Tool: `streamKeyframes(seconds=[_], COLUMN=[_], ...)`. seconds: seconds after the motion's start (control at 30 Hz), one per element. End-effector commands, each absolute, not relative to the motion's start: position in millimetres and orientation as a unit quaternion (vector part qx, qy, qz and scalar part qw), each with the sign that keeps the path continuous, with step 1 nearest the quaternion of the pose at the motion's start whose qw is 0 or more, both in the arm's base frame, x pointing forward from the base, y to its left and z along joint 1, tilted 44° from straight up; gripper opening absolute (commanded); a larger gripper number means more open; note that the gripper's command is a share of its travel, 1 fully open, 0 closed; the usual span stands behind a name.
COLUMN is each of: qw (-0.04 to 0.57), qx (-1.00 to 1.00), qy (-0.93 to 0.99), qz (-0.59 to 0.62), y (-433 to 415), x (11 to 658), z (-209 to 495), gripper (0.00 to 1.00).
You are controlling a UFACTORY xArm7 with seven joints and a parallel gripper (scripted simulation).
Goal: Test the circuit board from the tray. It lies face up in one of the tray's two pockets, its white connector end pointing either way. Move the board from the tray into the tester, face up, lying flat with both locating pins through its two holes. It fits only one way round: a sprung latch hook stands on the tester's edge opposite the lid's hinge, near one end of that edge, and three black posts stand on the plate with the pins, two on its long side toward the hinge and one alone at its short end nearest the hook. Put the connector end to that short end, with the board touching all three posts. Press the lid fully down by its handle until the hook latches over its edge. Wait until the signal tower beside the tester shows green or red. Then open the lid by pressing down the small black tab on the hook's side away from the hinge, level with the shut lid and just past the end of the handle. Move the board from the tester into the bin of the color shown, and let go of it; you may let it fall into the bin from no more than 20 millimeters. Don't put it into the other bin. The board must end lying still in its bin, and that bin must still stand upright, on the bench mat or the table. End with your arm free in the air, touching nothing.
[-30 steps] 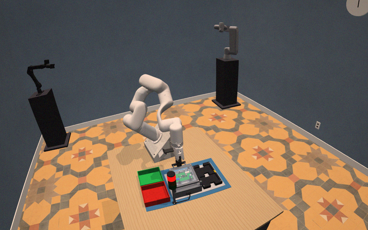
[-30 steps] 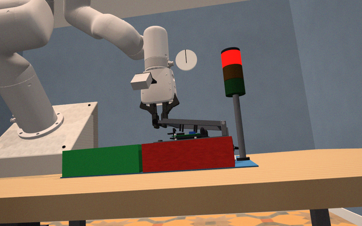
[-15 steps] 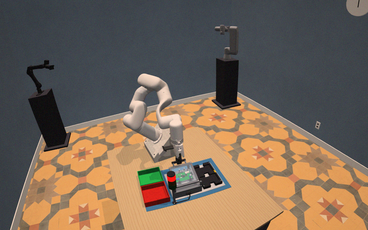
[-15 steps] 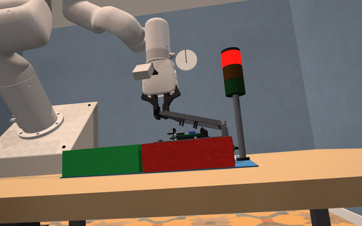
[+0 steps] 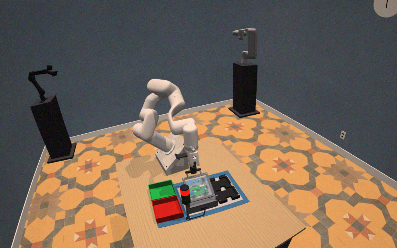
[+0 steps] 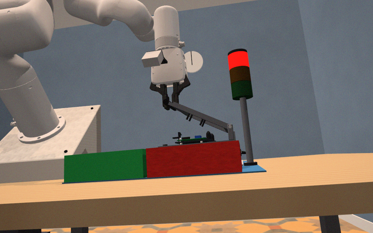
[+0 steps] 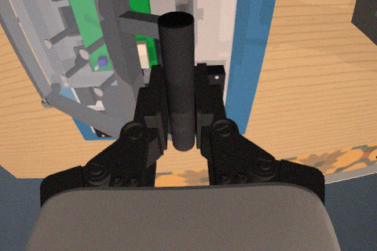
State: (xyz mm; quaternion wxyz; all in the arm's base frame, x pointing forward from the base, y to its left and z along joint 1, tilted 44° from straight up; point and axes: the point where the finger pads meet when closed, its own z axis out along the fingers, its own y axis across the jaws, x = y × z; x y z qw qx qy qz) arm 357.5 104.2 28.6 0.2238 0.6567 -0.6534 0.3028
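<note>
My gripper [image 6: 170,102] is shut on the lid's black handle bar [image 7: 178,78], which also shows in the top view [image 5: 194,170]. The lid [image 6: 200,117] is tilted up at an angle, hinged at its far end near the tower. The green circuit board [image 5: 200,189] lies flat in the tester [image 5: 199,197] under the raised lid; it also shows in the wrist view [image 7: 91,21] and edge-on in the exterior view [image 6: 192,139]. The signal tower [image 6: 239,73] shows red at its top segment.
The green bin [image 5: 162,189] and the red bin [image 5: 167,208] stand side by side on the blue mat, left of the tester. The empty black tray [image 5: 224,188] lies right of the tester. The arm's grey base block [image 6: 48,138] stands behind the bins.
</note>
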Motion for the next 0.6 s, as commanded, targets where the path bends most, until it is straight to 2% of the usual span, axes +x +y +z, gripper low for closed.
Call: streamKeyframes(seconds=[0.0, 0.57], qw=[0.219, 0.219], qx=[0.658, 0.658], qy=[-0.652, -0.652], qz=[0.306, 0.306], y=[120, 148], x=[370, 405], z=[44, 76], gripper=[0.0, 0.0])
